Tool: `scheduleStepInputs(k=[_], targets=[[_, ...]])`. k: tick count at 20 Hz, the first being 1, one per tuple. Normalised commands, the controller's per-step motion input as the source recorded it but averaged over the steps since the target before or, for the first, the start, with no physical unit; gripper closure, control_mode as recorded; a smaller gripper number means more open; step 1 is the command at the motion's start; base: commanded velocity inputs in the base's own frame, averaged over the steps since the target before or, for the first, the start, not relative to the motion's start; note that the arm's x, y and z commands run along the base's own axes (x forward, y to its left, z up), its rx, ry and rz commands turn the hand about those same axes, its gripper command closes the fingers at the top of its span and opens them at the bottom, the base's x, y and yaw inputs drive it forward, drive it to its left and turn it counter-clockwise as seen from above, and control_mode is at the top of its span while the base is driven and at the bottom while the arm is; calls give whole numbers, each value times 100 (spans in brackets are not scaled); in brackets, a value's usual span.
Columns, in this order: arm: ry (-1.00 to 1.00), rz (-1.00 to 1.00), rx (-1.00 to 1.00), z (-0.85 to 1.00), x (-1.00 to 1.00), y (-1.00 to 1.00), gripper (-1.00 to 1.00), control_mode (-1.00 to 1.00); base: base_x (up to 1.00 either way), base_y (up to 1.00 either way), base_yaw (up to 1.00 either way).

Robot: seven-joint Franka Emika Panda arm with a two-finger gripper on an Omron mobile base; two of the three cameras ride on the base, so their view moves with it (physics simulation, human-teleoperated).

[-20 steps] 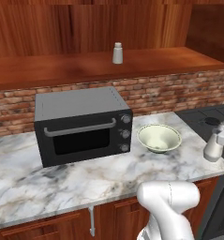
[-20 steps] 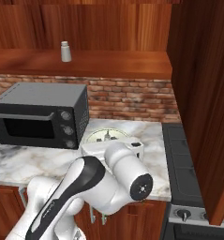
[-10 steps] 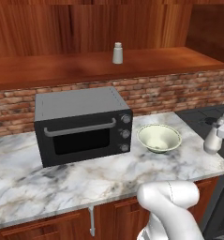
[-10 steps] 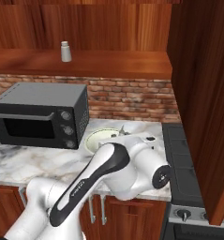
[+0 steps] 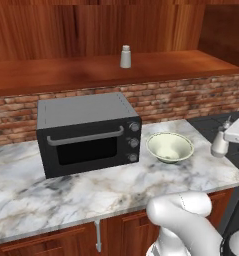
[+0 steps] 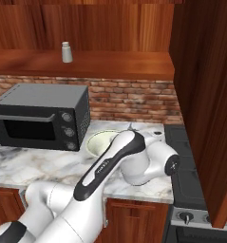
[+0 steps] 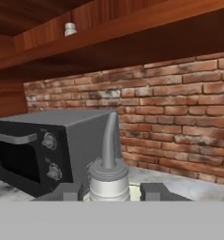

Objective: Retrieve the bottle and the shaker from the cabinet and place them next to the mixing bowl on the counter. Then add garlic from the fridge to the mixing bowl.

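A grey bottle (image 7: 108,171) with a curved spout sits between my fingers (image 7: 153,191), and my gripper (image 7: 111,192) is shut on it. From the left base view the bottle (image 5: 220,143) hangs at the counter's right end, to the right of the pale green mixing bowl (image 5: 169,146), with the gripper (image 5: 230,137) beside it. I cannot tell whether the bottle touches the counter. The small white shaker (image 5: 125,56) stands upright on the wooden cabinet shelf above the oven, also in the right base view as the shaker (image 6: 66,51). The garlic and fridge are out of view.
A black toaster oven (image 5: 86,132) stands on the marble counter (image 5: 91,192) left of the bowl. A brick wall (image 5: 181,97) backs the counter. A dark stove (image 6: 186,156) lies right of the counter, under a tall wooden cabinet (image 6: 205,85).
The arm's elbow has swung to the right. The bottle in my gripper has shifted slightly back and toward the bowl.
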Motion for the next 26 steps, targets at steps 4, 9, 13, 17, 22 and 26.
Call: scheduleStepInputs(k=[4,9,13,17,22,26], targets=[[-5,4,-2,-21,39,-6,100,-100,0,0,0],[-11,6,-4,-23,28,-18,100,-100,0,0,0],[-8,6,-4,-26,29,-17,100,-100,0,0,0],[0,4,-2,-15,33,-16,100,-100,0,0,0],[1,2,-1,-19,31,-3,100,-100,0,0,0],[0,1,0,-32,31,0,100,-100,0,0,0]])
